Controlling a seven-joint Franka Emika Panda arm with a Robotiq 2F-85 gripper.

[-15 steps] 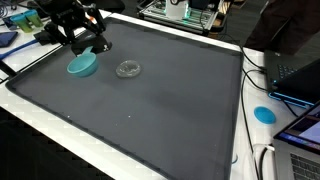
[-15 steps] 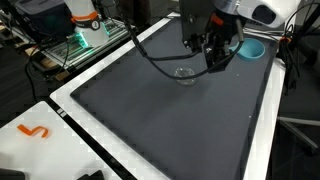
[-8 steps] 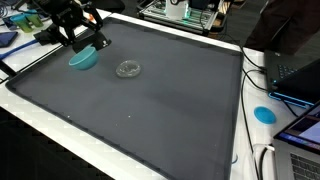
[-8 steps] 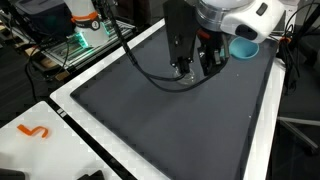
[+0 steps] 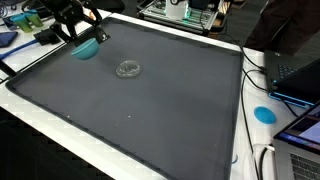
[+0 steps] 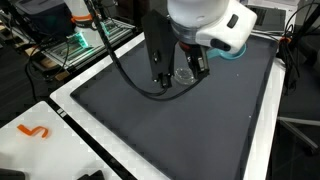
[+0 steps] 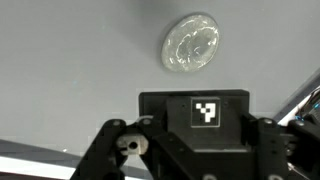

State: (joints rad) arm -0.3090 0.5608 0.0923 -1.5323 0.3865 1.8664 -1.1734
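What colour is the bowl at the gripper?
Teal blue. The bowl shows best in an exterior view.

teal bowl [image 6: 238,52] mostly hidden behind arm [image 6: 200,15], end effector [image 7: 190,165] fingertips in view

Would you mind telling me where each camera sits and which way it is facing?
Exterior view: raised off a table corner, looking across the dark mat; the gripper holds the teal bowl at the far corner.
Exterior view: beside another edge, close to the arm, whose white wrist fills the middle.
Wrist view: facing down at the mat; the gripper's black body shows.
Shared: wrist and exterior views show the clear dish.
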